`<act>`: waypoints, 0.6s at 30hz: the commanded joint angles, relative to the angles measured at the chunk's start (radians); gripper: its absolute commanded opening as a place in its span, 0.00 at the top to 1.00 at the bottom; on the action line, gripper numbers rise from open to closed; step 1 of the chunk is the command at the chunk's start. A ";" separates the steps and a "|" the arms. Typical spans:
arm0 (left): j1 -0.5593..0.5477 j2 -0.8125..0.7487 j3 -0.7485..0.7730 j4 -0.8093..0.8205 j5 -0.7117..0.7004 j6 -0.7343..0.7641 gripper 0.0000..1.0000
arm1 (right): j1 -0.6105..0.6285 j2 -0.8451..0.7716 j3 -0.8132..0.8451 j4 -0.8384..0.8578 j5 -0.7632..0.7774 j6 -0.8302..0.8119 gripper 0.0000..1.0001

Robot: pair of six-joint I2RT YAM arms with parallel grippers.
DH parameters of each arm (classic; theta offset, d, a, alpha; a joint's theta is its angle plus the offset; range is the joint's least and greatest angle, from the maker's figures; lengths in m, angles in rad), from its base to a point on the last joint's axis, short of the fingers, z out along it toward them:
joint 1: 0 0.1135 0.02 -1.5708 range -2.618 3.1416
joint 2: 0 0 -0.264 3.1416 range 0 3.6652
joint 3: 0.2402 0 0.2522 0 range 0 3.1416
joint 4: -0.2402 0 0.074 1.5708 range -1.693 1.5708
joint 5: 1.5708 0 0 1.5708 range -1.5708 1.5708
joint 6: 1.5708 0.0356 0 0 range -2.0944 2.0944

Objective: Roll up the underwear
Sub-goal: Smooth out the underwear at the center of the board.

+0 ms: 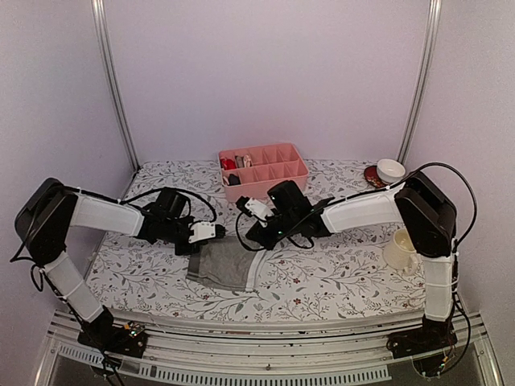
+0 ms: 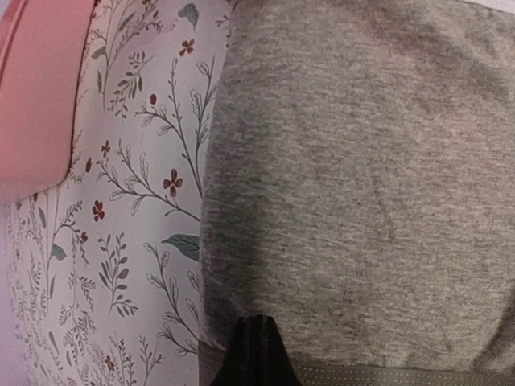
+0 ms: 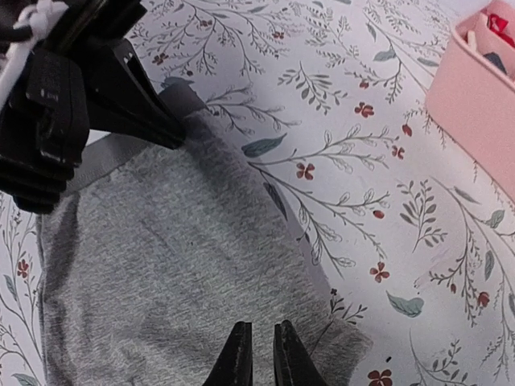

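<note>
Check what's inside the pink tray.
Pink divided tray: red item and pale item in its left compartments, dark item nearer. All are too small to identify, and the near wall hides some floor.

Soft, even, bright, faintly violet-tinted.
Lit from above: only faint shadows in the overhead view, darker smudges on the grey briefs point(image 3: 177, 265) beneath the left gripper point(image 3: 171, 141) at ten o'clock of the right wrist view. Blurred at nine o'clock of the left wrist view across the pink tray point(image 2: 32, 88); crisp on cloth weave elsewhere.
</note>
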 commanded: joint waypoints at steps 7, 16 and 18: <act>-0.015 0.113 0.036 -0.035 -0.137 -0.069 1.00 | -0.017 0.094 0.032 -0.150 0.100 0.083 0.92; -0.009 0.119 0.019 -0.042 -0.170 -0.079 1.00 | -0.033 0.059 -0.025 -0.186 0.172 0.115 0.89; -0.008 0.115 0.018 -0.044 -0.173 -0.080 1.00 | -0.041 0.059 -0.024 -0.199 0.192 0.116 0.89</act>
